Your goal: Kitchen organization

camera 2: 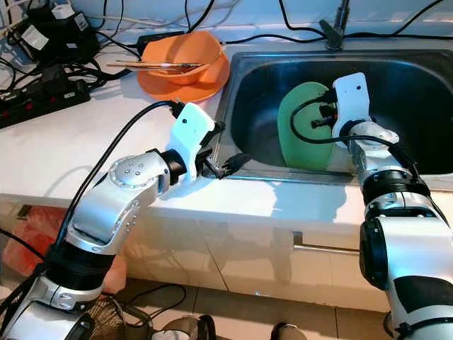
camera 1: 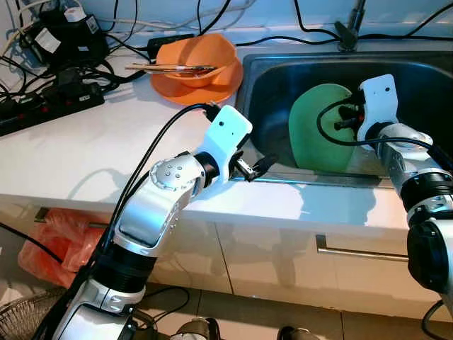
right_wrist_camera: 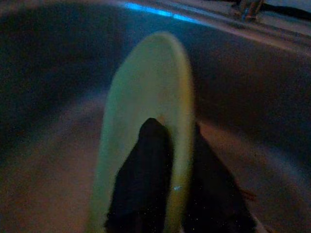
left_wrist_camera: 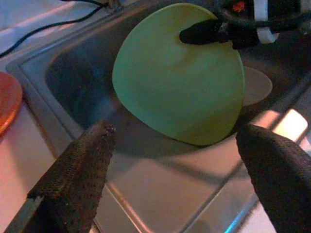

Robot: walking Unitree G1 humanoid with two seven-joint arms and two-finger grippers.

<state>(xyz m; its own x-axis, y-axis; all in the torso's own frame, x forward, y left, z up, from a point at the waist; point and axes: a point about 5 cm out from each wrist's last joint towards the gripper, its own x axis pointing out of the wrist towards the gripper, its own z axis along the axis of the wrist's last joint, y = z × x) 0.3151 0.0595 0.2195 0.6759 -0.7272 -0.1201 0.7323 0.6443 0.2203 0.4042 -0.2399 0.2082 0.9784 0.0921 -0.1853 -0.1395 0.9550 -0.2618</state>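
A green plate point(camera 1: 315, 131) stands on edge inside the steel sink point(camera 1: 269, 78), leaning a little. My right gripper point(camera 1: 345, 117) is shut on the plate's upper rim, and in the right wrist view one black finger point(right_wrist_camera: 146, 174) lies on each side of the rim. My left gripper point(camera 1: 255, 168) hovers open at the sink's front left corner, pointing at the plate and a short way from it. In the left wrist view its two fingertips point(left_wrist_camera: 104, 131) frame the plate point(left_wrist_camera: 180, 77) with nothing between them.
An orange bowl point(camera 1: 195, 60) sits on an orange plate at the back of the white counter, with chopsticks point(camera 1: 170, 68) across it. Power strips and cables point(camera 1: 42, 106) crowd the back left. The faucet base point(camera 1: 347, 35) stands behind the sink. A red bag point(camera 1: 56, 241) lies below.
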